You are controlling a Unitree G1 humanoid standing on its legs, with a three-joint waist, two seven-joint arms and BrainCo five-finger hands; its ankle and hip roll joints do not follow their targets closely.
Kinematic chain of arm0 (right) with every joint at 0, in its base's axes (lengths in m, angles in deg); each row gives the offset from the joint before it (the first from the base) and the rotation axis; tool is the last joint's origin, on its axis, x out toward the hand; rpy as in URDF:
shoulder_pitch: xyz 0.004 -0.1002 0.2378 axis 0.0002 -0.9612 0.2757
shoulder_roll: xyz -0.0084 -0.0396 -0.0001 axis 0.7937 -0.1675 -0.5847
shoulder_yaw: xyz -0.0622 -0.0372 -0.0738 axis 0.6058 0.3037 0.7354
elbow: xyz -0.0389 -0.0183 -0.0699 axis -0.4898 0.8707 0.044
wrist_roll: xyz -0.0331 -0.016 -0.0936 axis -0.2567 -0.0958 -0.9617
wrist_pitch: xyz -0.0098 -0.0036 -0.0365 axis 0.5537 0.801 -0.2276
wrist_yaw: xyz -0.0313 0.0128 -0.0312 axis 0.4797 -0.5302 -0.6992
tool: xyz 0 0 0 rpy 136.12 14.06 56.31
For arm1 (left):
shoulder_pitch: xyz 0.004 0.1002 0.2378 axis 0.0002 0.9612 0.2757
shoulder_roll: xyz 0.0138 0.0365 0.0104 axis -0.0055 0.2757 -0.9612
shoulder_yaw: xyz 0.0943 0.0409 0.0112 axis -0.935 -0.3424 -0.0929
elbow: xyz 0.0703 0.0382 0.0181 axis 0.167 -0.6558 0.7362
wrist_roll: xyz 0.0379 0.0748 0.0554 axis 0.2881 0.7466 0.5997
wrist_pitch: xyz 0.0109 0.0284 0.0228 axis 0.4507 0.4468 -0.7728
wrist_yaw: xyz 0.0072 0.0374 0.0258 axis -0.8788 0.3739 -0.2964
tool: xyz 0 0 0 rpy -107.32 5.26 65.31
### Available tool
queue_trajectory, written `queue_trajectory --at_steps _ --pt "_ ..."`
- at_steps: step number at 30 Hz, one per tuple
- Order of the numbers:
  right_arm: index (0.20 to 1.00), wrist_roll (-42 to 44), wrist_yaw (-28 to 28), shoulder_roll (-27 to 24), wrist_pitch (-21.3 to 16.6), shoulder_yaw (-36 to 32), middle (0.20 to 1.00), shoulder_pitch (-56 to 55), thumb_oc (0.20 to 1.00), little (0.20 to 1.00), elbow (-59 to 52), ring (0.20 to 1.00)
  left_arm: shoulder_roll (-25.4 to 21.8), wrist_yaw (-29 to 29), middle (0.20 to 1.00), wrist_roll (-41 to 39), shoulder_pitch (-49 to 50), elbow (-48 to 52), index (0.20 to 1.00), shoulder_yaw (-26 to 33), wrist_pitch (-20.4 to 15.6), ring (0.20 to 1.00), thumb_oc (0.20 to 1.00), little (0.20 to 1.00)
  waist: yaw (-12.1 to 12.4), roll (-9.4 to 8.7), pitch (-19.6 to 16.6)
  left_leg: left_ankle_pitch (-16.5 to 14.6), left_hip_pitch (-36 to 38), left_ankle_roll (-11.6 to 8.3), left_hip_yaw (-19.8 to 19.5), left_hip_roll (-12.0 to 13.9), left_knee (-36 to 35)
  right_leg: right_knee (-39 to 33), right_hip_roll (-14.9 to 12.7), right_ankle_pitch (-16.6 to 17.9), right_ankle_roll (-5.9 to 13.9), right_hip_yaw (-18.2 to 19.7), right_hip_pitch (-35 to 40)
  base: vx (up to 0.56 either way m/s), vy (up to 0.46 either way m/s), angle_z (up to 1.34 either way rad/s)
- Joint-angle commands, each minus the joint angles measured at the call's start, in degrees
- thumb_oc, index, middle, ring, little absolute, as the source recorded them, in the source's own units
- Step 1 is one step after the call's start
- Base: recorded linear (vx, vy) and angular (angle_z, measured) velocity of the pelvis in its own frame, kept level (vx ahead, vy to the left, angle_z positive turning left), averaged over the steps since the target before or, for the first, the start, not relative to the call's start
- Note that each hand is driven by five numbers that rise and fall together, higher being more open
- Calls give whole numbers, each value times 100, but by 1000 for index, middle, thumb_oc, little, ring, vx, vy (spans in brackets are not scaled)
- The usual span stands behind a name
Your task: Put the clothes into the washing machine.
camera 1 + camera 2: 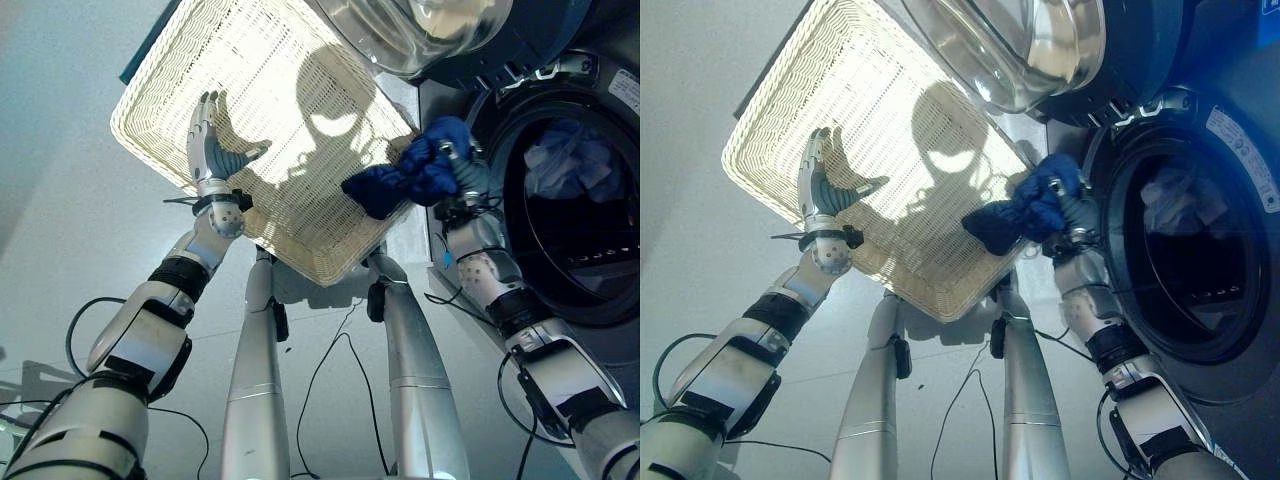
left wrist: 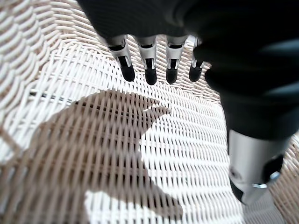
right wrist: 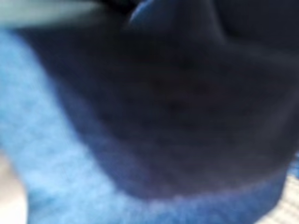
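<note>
Over the wicker basket [image 1: 300, 130], the right hand [image 1: 462, 172] clutches blue cloth [image 1: 405, 175]; left hand [image 1: 208, 145] spread open.

white labels on washing machine [image 1: 1200, 200] front, print too small to read

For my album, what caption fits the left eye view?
Right hand lifts blue clothes from a wicker basket beside the open washing machine; left hand hovers open.
</note>
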Motion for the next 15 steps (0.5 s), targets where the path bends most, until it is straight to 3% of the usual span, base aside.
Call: queue_trajectory --at_steps 1,10,15 --pt "200 968 395 -394 -595 -397 200 -157 200 200 67 200 -239 21 1000 22 -103 -79 1000 235 -361 1000 1000 1000 -69 -114 -71 -712 -97 -67 120 -294 617 -1403 247 1055 706 -75 480 -1 -35 -1" --pt "200 2753 1030 -806 -316 -1007 200 189 200 200 1890 200 -371 -5 1000 -184 -376 -541 1000 -63 -684 1000 1000 1000 -38 -111 -71 -755 -107 -48 69 -303 604 -1520 206 1120 712 -137 527 2 -6 -1" --pt "200 2903 793 -877 -219 -1083 200 365 200 200 2176 200 -371 -13 1000 -278 -473 -628 1000 -169 -709 1000 1000 1000 -26 -80 -71 -757 -93 -37 65 -326 581 -1552 202 1131 701 -144 538 0 0 0"
